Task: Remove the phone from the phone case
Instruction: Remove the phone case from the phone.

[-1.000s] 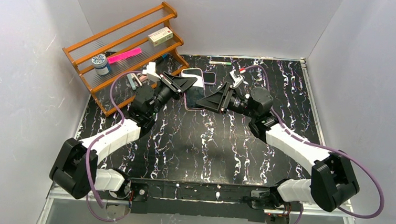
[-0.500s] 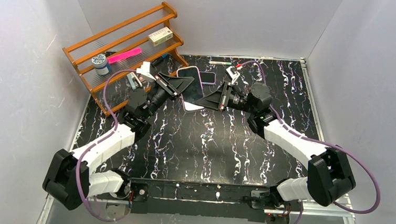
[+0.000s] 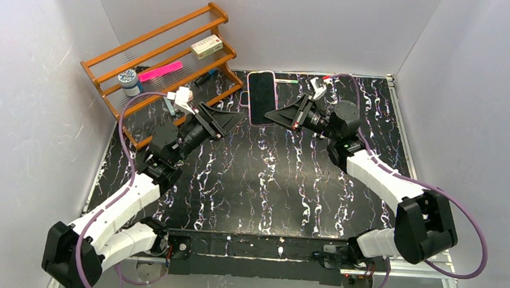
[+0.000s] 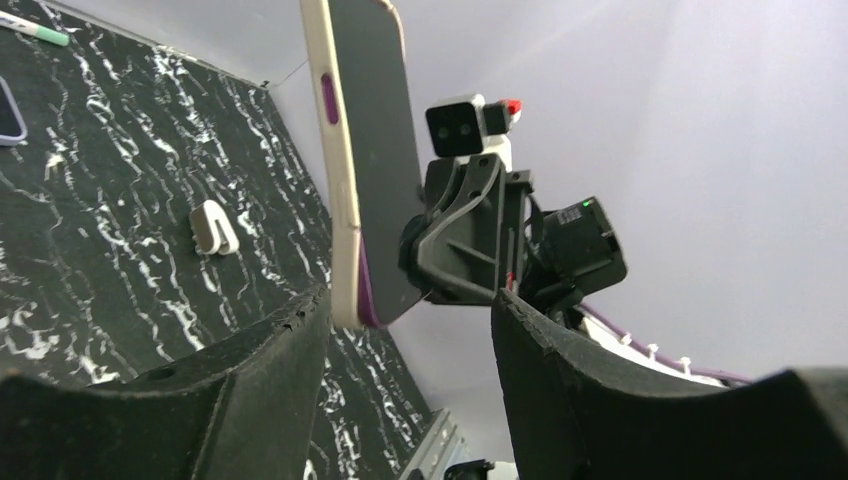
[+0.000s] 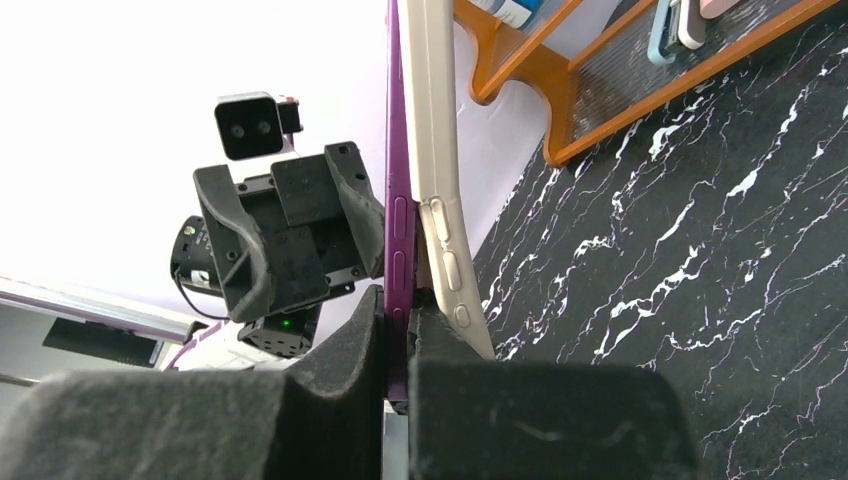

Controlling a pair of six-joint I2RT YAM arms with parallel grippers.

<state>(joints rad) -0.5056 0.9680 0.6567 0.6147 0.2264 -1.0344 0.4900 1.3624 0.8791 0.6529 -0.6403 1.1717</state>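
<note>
The phone (image 3: 262, 96), dark screen in a beige phone case, lies nearly flat in the air over the back of the table. My right gripper (image 3: 276, 114) is shut on its lower end. In the right wrist view the gripper (image 5: 398, 322) pinches the phone's purple edge (image 5: 398, 215), and the beige case (image 5: 436, 150) is peeled away outside one finger. My left gripper (image 3: 230, 119) is open, a little left of the phone and below it. From the left wrist view the cased phone (image 4: 372, 150) lies just beyond the open gripper (image 4: 410, 300), held by my right gripper there.
A wooden rack (image 3: 155, 64) at the back left holds a pink item, a small box and a blue jar. A green pen (image 3: 284, 81) lies by the back wall. A small white clip (image 4: 212, 228) lies on the black marbled table (image 3: 290, 180). White walls enclose three sides.
The right gripper closed on the phone and moved it a little toward the back. The left gripper opened, released it and drew back to the left.
</note>
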